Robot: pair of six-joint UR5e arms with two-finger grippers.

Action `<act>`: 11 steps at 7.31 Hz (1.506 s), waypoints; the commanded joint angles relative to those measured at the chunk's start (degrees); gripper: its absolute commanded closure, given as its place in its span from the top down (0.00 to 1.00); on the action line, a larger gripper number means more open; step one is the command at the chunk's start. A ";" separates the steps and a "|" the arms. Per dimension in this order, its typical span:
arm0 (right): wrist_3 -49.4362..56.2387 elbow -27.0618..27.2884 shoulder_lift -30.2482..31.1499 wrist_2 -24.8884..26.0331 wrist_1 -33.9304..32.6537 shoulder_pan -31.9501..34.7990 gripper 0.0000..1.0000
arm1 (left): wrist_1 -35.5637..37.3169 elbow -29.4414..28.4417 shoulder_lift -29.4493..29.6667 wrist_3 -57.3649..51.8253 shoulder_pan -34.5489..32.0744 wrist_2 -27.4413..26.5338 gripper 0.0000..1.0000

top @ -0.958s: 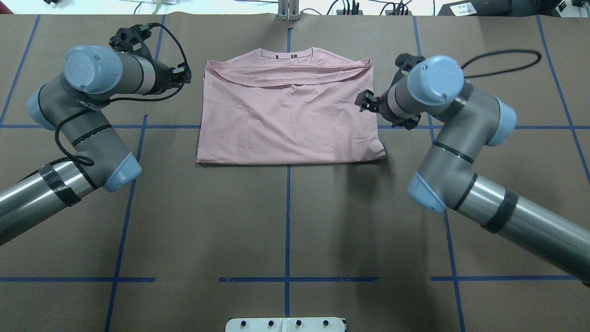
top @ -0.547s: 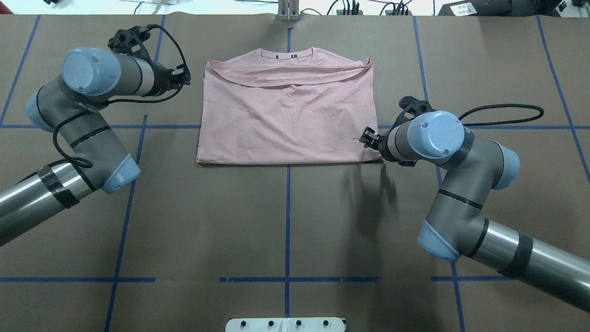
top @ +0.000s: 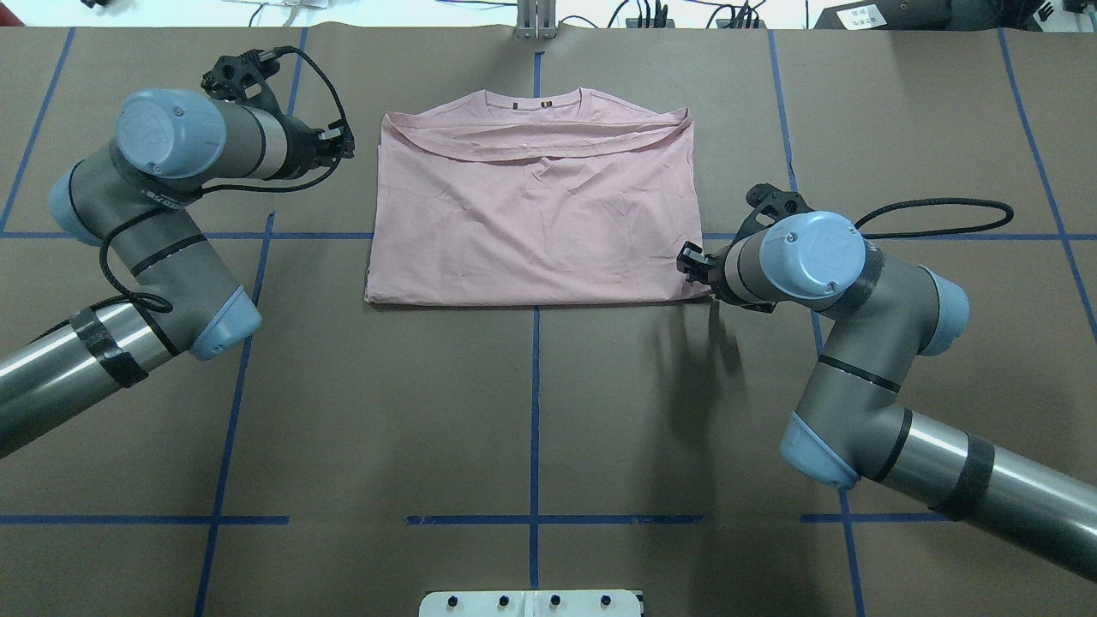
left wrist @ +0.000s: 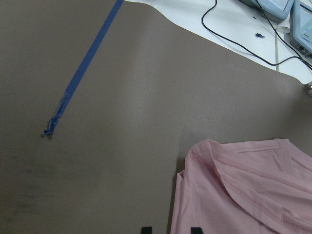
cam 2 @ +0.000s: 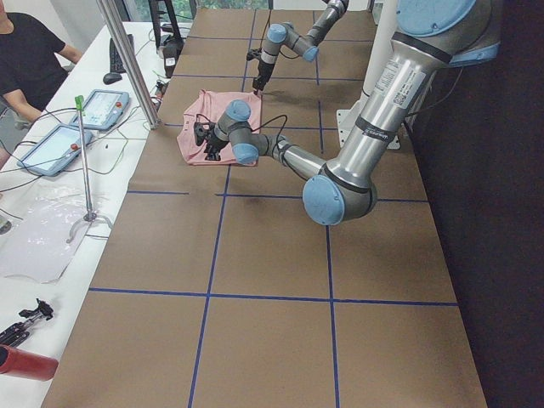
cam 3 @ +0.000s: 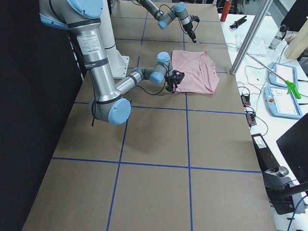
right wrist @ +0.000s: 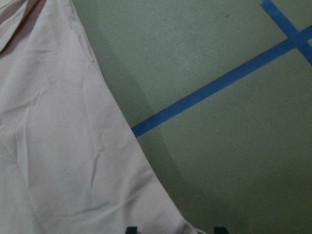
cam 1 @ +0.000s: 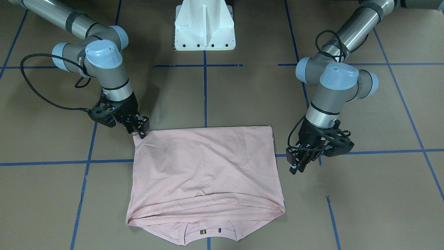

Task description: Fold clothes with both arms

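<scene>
1. A pink T-shirt (top: 531, 223) lies folded flat in the middle of the brown table (top: 531, 411).
2. Its neck (top: 540, 98) is on the far side, away from the robot. A folded-over edge runs across just below it.
3. The right gripper (top: 686, 261) is down at the shirt's near right corner.
4. Its two fingertips (right wrist: 130, 229) are spread wide apart. The corner of the shirt sits between them, and they are not pinching it.
5. The left gripper (top: 345, 141) is just beside the shirt's far left corner, out on the left.
6. Its fingertips (left wrist: 146, 229) are apart too, with a smaller gap, and they hold nothing.
7. Blue tape lines (top: 534, 428) cross the table, and one runs under the shirt.
</scene>
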State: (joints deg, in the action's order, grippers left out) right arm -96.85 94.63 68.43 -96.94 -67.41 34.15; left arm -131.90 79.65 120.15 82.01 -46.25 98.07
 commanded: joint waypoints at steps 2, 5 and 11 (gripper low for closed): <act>0.00 0.64 1.09 -0.17 0.00 0.04 0.00 | 0.24 -0.02 0.00 0.00 0.02 -0.07 0.38; -0.79 16.46 11.84 -2.79 0.00 -3.19 0.00 | 0.51 0.33 0.44 1.57 0.02 0.02 0.38; -18.19 39.30 30.72 0.26 -0.53 -38.87 0.26 | 0.51 12.01 -1.67 12.27 1.94 15.57 0.71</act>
State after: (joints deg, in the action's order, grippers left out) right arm -113.49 132.36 98.05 -98.69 -68.01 1.24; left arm -131.41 89.40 118.90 91.09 -45.39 110.86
